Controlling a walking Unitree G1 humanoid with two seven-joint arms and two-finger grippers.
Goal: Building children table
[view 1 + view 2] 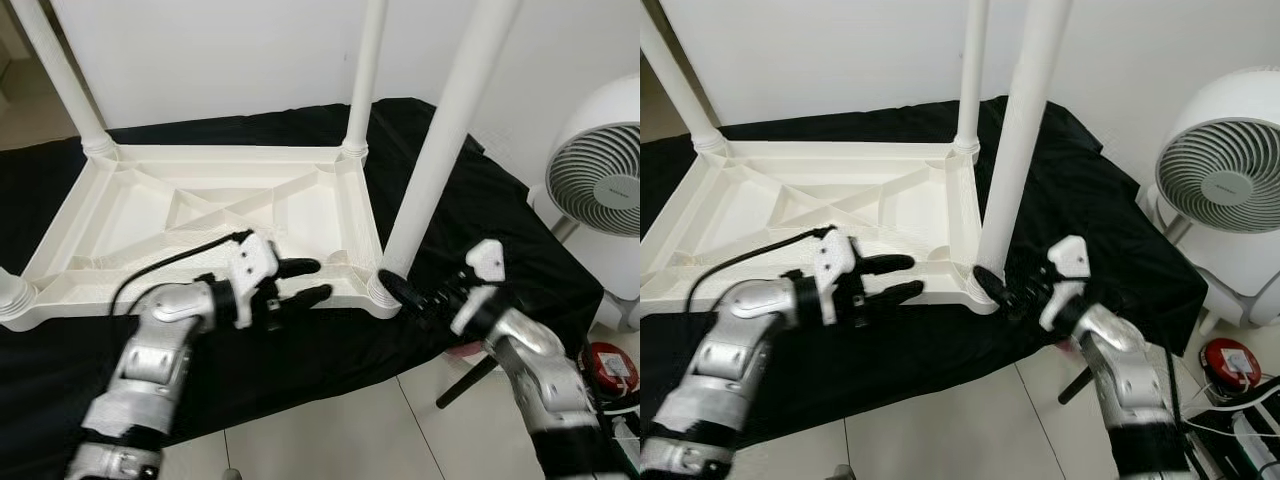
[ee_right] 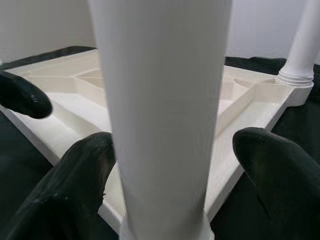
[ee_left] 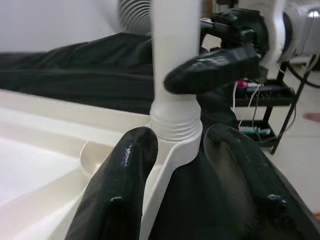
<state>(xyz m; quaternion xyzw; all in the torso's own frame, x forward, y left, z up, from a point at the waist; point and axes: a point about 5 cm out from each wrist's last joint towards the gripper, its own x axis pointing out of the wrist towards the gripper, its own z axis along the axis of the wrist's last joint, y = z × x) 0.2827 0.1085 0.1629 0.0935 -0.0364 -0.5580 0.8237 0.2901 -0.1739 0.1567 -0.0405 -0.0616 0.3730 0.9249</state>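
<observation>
The right gripper (image 1: 400, 291) is reaching in from the lower right, its fingers spread wide on either side of the near leg (image 1: 440, 140) just above its threaded base. The left gripper (image 1: 305, 281), fingers parted, is straddling the front rim of the upturned tabletop (image 1: 200, 215), just left of that same corner. The tabletop is lying underside up on a black cloth (image 1: 470, 200) across the middle of the frame, with three more legs (image 1: 365, 70) rising at its other corners. A white fan (image 1: 600, 185) is standing at the right edge.
</observation>
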